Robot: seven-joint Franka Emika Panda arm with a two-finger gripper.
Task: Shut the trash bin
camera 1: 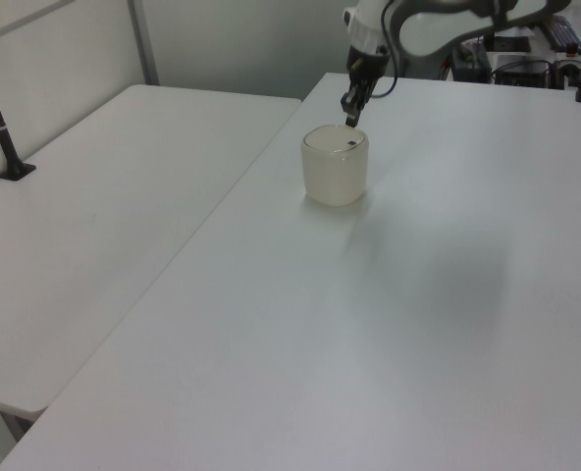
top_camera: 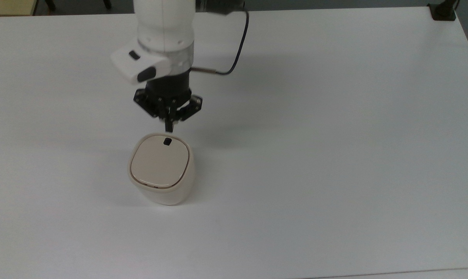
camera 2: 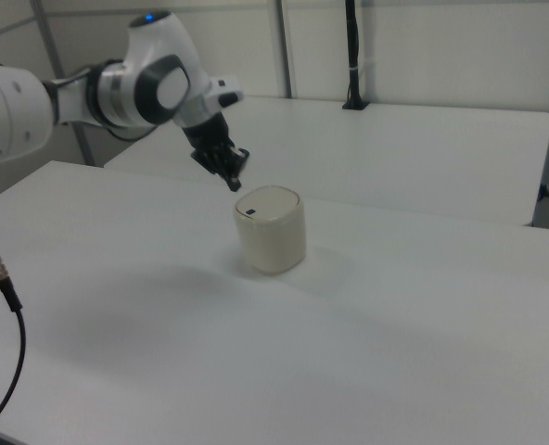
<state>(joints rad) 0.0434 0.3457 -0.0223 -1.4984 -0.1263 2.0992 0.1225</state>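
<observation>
My pincer, fingers together, hovers above the trash bin, likely light, stiff plastic, best pressed on its flat lid

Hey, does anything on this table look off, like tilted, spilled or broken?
Nothing stands out. The trash bin stands upright on the table with its lid flat and flush, and the gripper hangs just above it.
</observation>
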